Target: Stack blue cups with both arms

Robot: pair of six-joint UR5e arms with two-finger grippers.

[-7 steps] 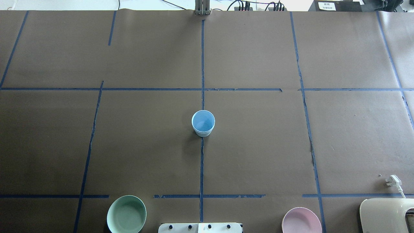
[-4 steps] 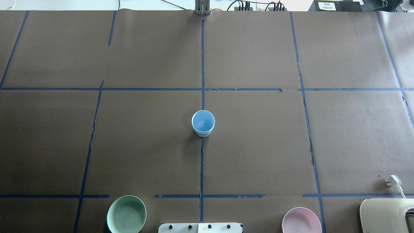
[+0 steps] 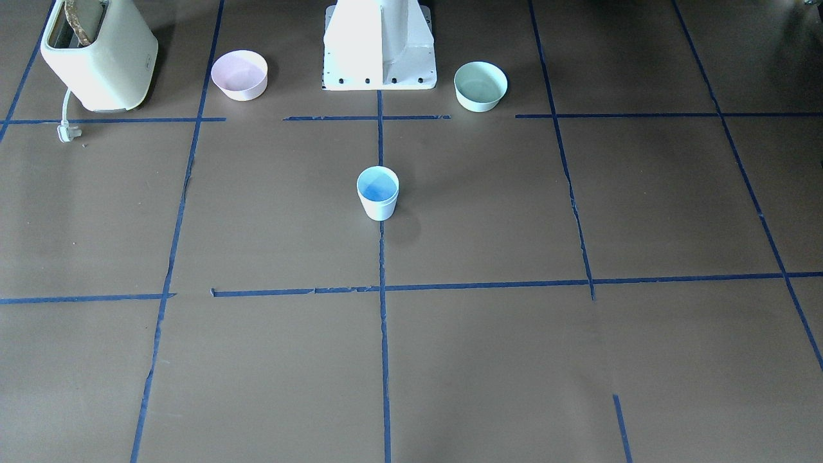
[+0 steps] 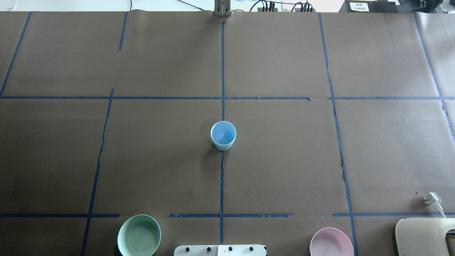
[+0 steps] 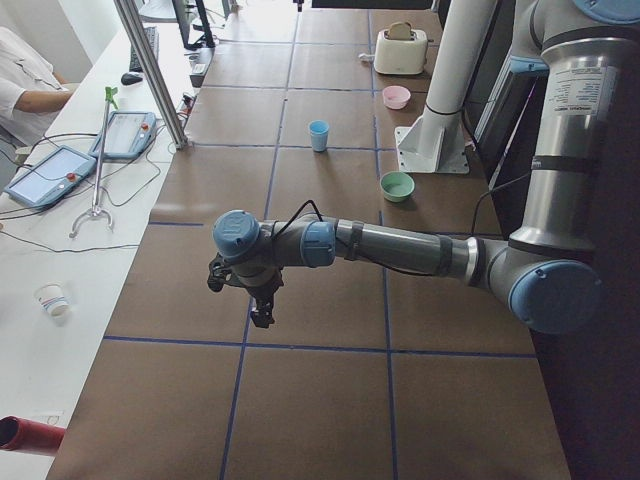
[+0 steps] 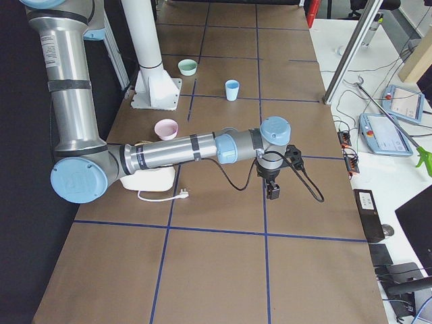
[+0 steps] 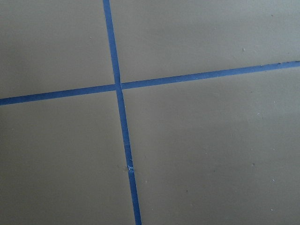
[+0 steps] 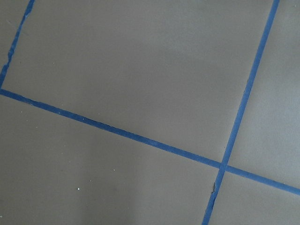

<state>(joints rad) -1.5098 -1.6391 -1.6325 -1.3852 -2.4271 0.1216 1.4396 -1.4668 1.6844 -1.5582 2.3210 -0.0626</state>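
Two blue cups point(image 4: 223, 135) stand nested upright; left hand point(image 5: 262, 314) and right hand point(image 6: 273, 192): wide open.

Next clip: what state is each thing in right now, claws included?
blue cups: upright, mouth up, on the centre tape line; seemingly nested.
mint-green bowl: upright, empty.
pink bowl: upright, empty.
toaster: upright; its plug lies loose on the table.
left claw: pointing down, far from the cups; wide open.
right claw: likewise, wide open.

Mint-green bowl point(image 4: 139, 235), pink bowl point(image 4: 331, 243), cream toaster point(image 3: 99, 54), its plug point(image 3: 67, 132) loose on tape-gridded brown table point(image 4: 284, 160).
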